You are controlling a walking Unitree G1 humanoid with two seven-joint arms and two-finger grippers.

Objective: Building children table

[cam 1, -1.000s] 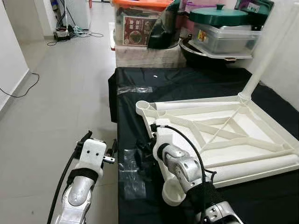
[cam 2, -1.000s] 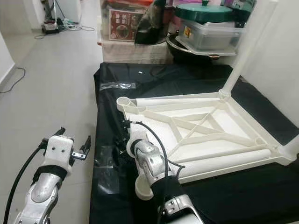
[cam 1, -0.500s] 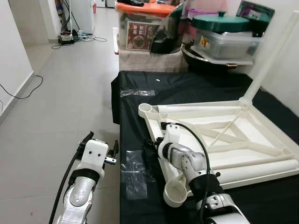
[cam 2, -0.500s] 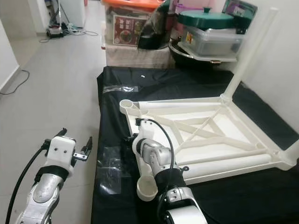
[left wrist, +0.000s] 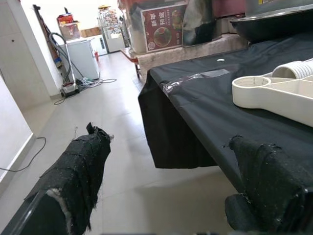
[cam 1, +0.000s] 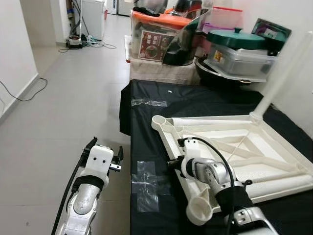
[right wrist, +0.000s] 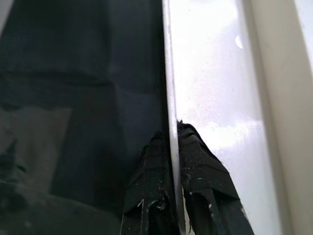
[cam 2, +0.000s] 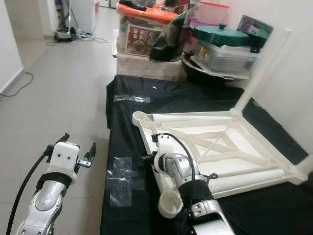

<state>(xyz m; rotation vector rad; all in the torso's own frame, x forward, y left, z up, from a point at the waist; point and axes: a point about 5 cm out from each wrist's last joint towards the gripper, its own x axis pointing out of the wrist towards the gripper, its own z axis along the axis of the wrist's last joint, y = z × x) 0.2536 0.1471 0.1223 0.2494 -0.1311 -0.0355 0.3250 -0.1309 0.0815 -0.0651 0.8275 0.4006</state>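
Observation:
A white plastic children's table [cam 1: 266,147] lies upside down on a black-covered surface. One leg [cam 1: 281,73] stands upright in its far right corner socket. A second leg [cam 1: 274,186] lies along the near edge, and a third [cam 1: 210,121] rests inside the far edge. My right gripper [cam 1: 172,162] is shut on the table's left rim [right wrist: 168,73], one finger on each side of the thin edge [right wrist: 195,156]. My left gripper [cam 1: 103,149] hangs open above the floor, left of the black surface, with nothing between its fingers [left wrist: 78,176].
Clear plastic film [cam 1: 146,178] lies on the black cloth [cam 1: 146,127] near its left edge, with another piece [cam 1: 146,102] further back. An orange-lidded box [cam 1: 156,39], a green-lidded pot [cam 1: 236,38] and bins crowd the far end. Tiled floor [cam 1: 63,107] stretches to the left, with a cable [cam 1: 19,93].
The camera has shifted, so the whole scene sits a little further right and lower. My right gripper stays on the table's left rim. The left gripper holds its place, open.

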